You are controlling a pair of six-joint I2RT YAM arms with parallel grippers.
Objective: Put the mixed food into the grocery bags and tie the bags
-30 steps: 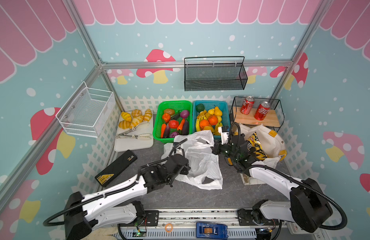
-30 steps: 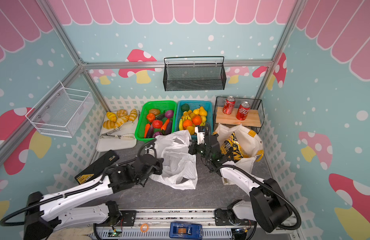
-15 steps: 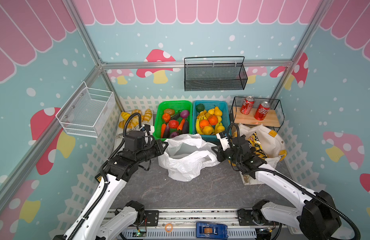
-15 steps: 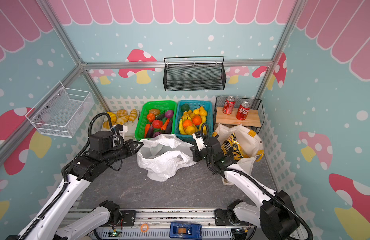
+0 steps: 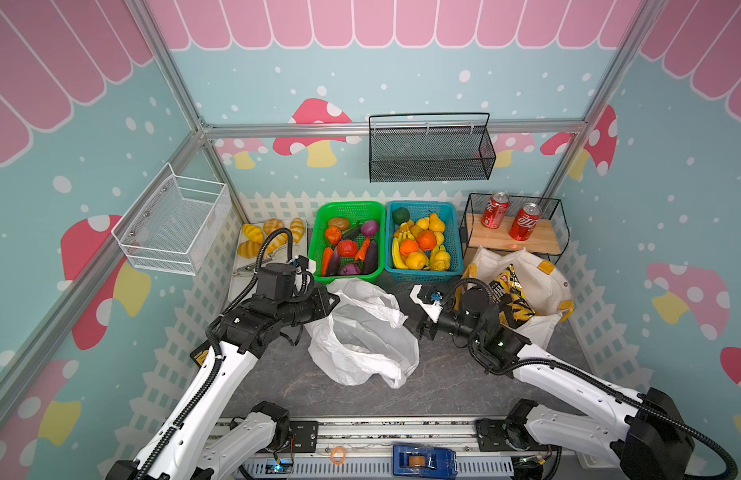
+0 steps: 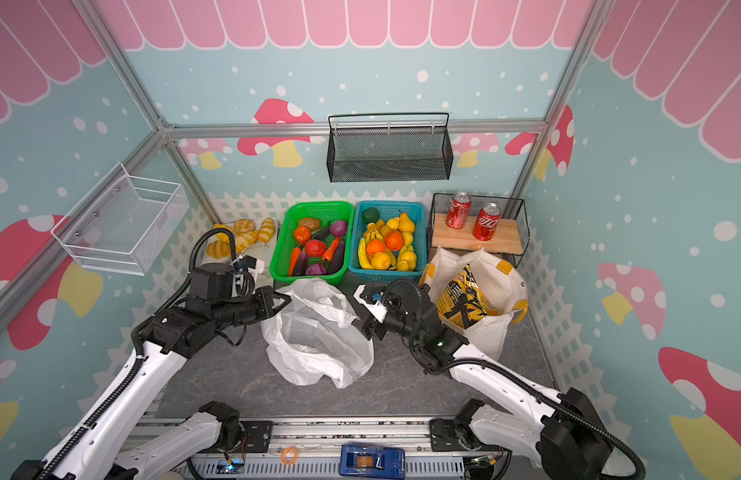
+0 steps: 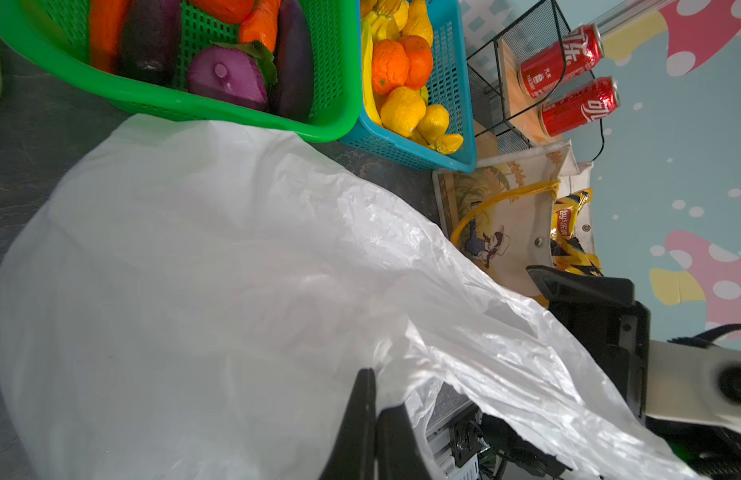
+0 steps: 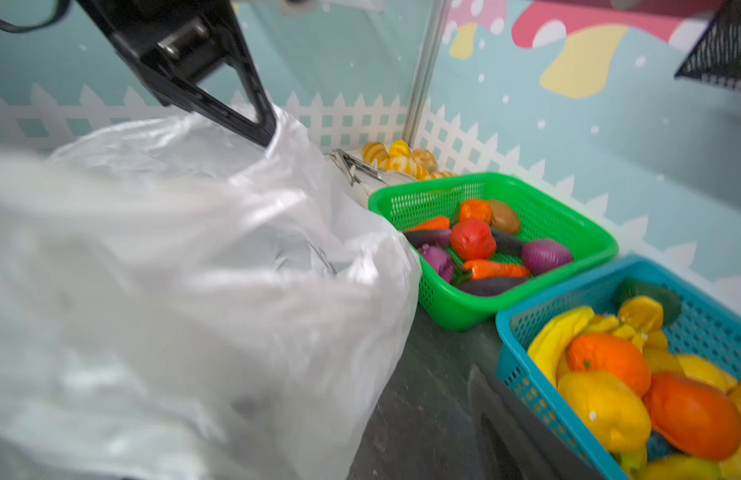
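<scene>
Left gripper (image 5: 333, 301): clenched on the left rim of the thin, crinkly white plastic bag (image 5: 360, 345), holding that edge up off the grey stone-pattern tabletop (image 5: 443, 386).
Right gripper (image 5: 418, 326): jaws spread, grasping nothing; just beside the bag's right edge. Contact with the film cannot be told.
Bag location: table centre, between the two grippers, just in front of the green mesh basket (image 5: 348, 204).
Fruit location: round orange toy fruits (image 5: 426, 240) and knobbly yellow pear-like fruits (image 5: 437, 222) lie in the blue mesh basket (image 5: 420, 203).
Tote location: cream cloth tote (image 5: 535, 291) behind the right arm, with a yellow-and-black snack packet (image 5: 508, 291) inside.
Governing relation: the fruit lies beyond the right jaws, towards the back wall. The right arm is nearer and free.
Probable step: fruit pick-up.
</scene>
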